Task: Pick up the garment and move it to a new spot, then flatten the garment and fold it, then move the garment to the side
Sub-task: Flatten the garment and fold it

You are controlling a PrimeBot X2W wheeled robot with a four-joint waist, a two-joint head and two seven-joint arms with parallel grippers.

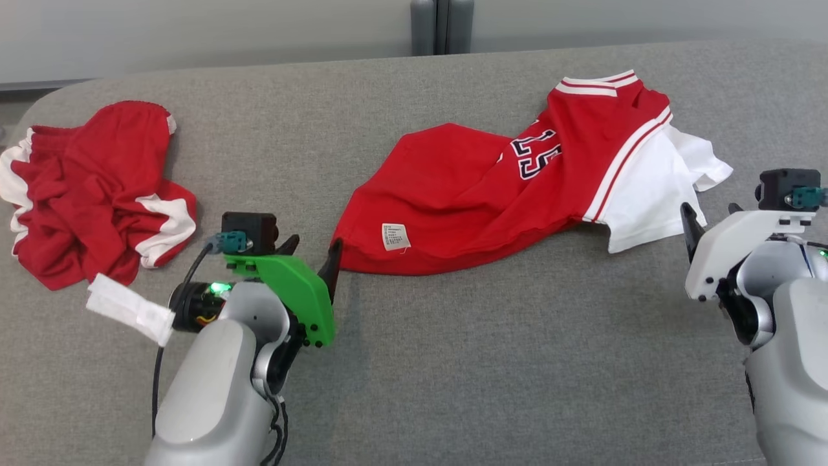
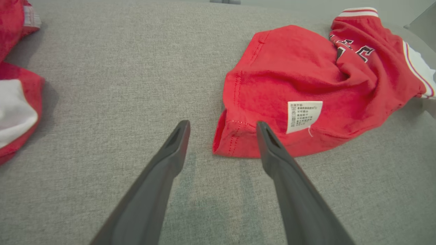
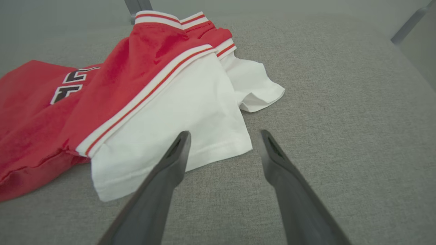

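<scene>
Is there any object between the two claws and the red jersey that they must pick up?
Nothing visible stands in the way. The left claw, open, sits right at the red hem corner of the jersey. The right claw, open, is beside its white sleeve. The other red garment lies apart, further left.

left gripper spread | jersey corner between fingers, perhaps touching

Jersey lies spread on the cushion. Shorts sit well off to the jersey's left. Left gripper is at the jersey's near-left hem corner, right gripper just beside its right sleeve.
</scene>
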